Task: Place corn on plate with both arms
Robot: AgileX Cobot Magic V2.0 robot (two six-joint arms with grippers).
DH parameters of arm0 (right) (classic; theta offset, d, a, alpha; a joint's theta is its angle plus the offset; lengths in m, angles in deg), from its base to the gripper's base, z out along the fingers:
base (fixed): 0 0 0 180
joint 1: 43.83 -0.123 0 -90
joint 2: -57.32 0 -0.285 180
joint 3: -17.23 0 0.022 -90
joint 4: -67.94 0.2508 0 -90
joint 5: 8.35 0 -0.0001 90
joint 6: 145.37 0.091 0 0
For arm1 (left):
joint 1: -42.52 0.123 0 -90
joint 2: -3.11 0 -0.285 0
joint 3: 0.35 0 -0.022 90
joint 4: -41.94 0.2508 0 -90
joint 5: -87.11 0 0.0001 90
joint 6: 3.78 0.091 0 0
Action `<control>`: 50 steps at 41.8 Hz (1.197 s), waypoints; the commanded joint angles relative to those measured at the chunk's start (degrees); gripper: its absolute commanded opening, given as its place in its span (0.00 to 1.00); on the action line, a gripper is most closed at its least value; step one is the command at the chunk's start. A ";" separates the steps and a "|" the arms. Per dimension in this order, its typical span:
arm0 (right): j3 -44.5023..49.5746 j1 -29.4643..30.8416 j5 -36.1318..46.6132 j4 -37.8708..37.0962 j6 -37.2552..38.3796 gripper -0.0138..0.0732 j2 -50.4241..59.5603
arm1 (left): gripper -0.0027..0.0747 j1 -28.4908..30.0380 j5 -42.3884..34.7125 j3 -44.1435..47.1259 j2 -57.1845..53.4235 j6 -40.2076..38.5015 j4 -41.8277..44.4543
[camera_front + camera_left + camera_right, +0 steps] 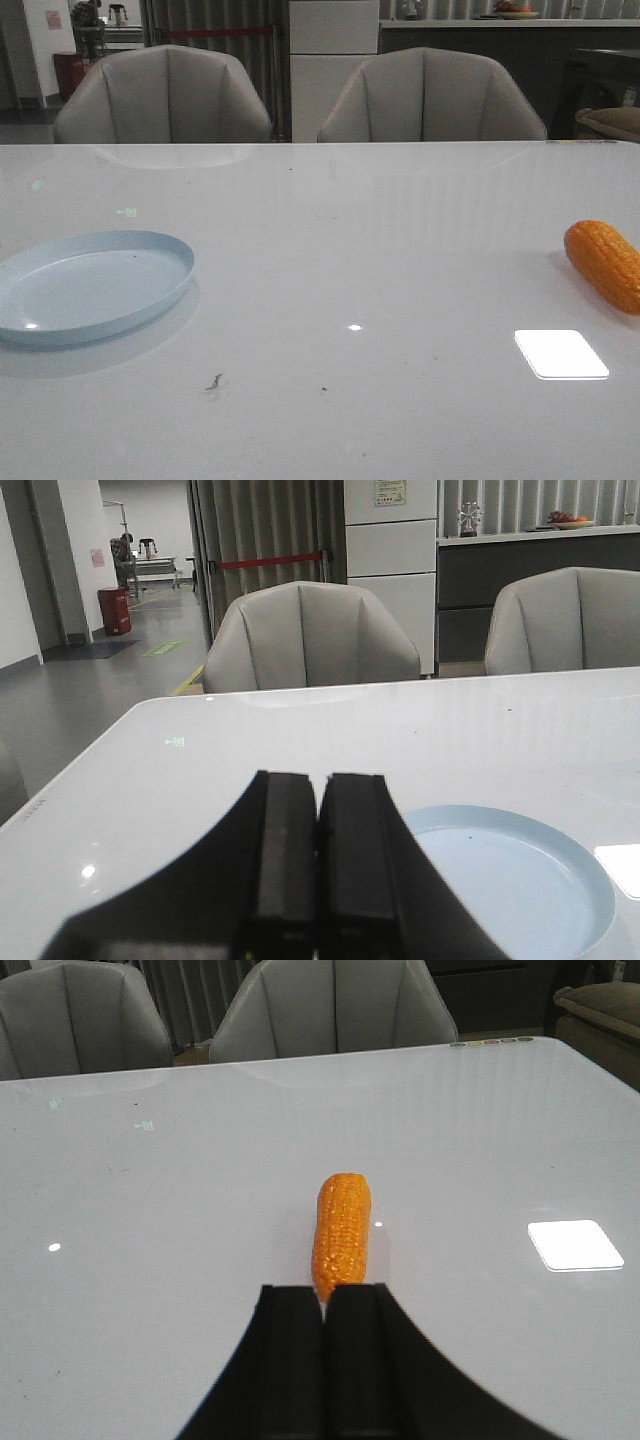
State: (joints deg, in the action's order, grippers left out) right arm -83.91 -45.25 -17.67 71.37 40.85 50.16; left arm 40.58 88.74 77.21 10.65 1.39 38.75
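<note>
The orange corn (606,264) lies on the white table at the far right edge of the front view. The pale blue plate (85,285) sits at the left and holds nothing. Neither arm shows in the front view. In the right wrist view my right gripper (326,1292) is shut and empty, with the corn (340,1232) lying lengthwise just beyond its fingertips. In the left wrist view my left gripper (319,779) is shut and empty, with the plate (510,885) just beside and past its fingers.
The glossy white table (360,260) carries a bright light reflection (560,354) at the front right and small dark specks (214,382) near the front. Two grey chairs (165,98) stand behind the far edge.
</note>
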 commanded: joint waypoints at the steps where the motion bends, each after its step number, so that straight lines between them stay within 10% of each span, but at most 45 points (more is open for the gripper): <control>1: -0.91 0.12 4.70 -0.67 0.03 0.22 1.24 | 0.15 0.01 -4.96 0.09 -0.91 -0.43 -0.61; 36: -0.91 0.12 4.85 -0.67 0.03 0.22 1.26 | 0.15 0.01 -5.40 0.09 -0.91 -0.43 -0.61; 50: -5.06 0.20 15.66 -0.17 0.09 0.22 1.26 | 0.15 0.01 -19.94 -3.40 -0.91 -0.43 -0.61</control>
State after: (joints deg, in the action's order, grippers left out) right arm -84.63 -45.25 -9.98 71.37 40.85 50.16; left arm 40.58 76.28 76.77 10.65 1.39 38.75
